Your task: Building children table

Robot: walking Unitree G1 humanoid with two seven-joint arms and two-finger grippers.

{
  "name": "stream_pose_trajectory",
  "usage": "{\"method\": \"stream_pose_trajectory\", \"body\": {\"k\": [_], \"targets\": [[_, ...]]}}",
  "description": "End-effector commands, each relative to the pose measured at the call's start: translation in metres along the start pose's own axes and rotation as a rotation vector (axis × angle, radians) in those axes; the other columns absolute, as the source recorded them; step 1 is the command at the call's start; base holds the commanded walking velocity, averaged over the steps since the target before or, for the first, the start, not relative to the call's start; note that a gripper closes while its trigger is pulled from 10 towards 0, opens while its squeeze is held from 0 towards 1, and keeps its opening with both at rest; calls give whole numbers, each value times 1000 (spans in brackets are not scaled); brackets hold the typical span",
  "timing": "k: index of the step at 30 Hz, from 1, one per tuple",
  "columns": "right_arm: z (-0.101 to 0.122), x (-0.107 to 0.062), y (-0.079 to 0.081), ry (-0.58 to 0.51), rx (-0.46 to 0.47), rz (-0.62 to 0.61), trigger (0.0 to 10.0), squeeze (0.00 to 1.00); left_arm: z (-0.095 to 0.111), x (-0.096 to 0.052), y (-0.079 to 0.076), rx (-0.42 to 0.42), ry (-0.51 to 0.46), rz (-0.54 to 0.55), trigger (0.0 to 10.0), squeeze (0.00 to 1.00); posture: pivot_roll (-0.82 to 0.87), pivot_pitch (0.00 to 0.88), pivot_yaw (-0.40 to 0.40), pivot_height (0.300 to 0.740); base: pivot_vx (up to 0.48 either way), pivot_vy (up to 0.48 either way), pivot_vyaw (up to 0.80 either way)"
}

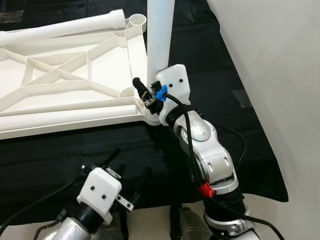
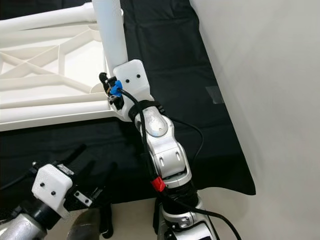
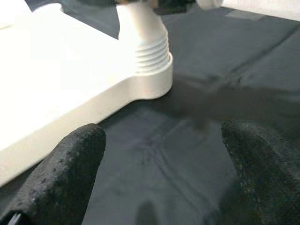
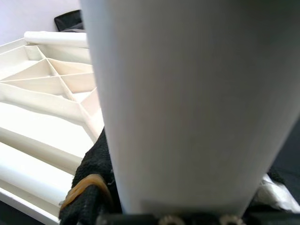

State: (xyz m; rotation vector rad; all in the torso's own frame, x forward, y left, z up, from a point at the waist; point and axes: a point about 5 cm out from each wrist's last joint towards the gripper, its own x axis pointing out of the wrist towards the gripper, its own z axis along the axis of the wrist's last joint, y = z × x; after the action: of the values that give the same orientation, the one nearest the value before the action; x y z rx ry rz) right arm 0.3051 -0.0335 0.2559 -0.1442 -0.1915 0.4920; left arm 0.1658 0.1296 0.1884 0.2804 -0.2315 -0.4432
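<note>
Leg being seated in near corner socket of upturned tabletop.

Left gripper [image 1: 131,187], at 7 o'clock, moves over the black cloth [image 1: 75,150], fingers apart. Right gripper [image 1: 150,97], centre, is clamped on the upright table leg [image 1: 159,35], its threaded end [image 3: 151,52] entering the tabletop [image 1: 65,80] corner; judged held vertical for threading. Spare leg [image 1: 65,26] lies at 11 o'clock.

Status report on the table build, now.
Right pincer shut on upright leg, leg seated in tabletop corner socket. Left pincer open, moving over black cloth. Two legs lie on tabletop.
</note>
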Motion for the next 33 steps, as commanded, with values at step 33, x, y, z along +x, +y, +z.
{"method": "stream_pose_trajectory", "body": {"k": [33], "targets": [[-39, 9, 7, 196, 124, -34, 10000, 0, 136, 112, 84, -155, -519, -288, 10000, 0, 108, 282, -31, 740, 0, 0, 0]]}}
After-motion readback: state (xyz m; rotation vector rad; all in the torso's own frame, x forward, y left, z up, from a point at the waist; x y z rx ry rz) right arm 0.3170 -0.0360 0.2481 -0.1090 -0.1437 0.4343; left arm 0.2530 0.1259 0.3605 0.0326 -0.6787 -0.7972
